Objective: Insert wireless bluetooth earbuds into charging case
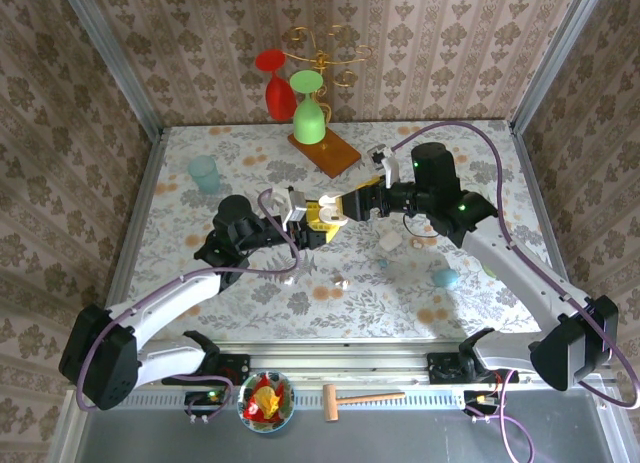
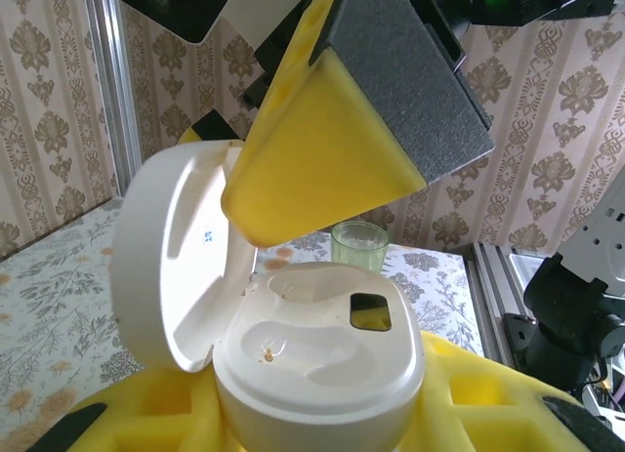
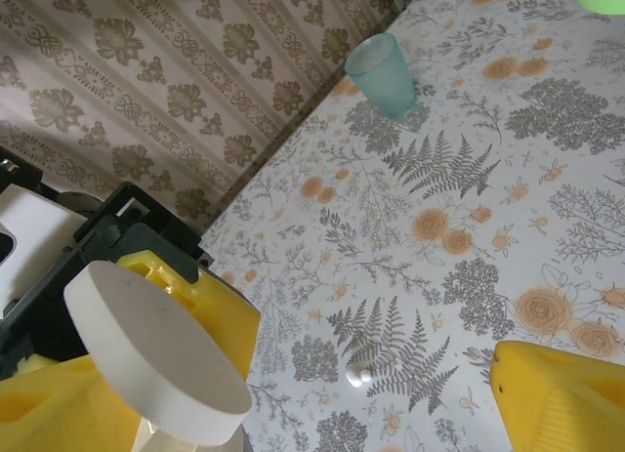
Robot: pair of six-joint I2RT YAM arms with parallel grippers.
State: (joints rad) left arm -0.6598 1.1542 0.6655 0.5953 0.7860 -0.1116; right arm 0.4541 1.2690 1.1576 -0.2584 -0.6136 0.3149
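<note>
In the left wrist view the white charging case (image 2: 322, 349) stands with its lid (image 2: 166, 257) swung open to the left and both wells empty. My left gripper (image 2: 317, 408) is shut on the case's base, a yellow finger on each side. My right gripper (image 1: 337, 209) hovers right by it, open and holding nothing; one of its yellow fingers (image 2: 332, 149) hangs just over the case. From the right wrist view the case's lid (image 3: 156, 359) sits at lower left, beside the right gripper (image 3: 312, 369). One earbud (image 3: 358, 376) lies on the cloth between the fingers. Earbuds (image 1: 340, 281) (image 1: 288, 280) lie on the table below the grippers.
A second white case (image 1: 390, 241) and a blue case (image 1: 445, 278) lie to the right. A teal cup (image 1: 203, 171) stands at back left. Green (image 1: 308, 118) and red (image 1: 275, 95) glasses, a gold rack and a wooden board (image 1: 325, 153) stand at the back. A bowl (image 1: 265, 401) and mallet (image 1: 360, 398) sit off the near edge.
</note>
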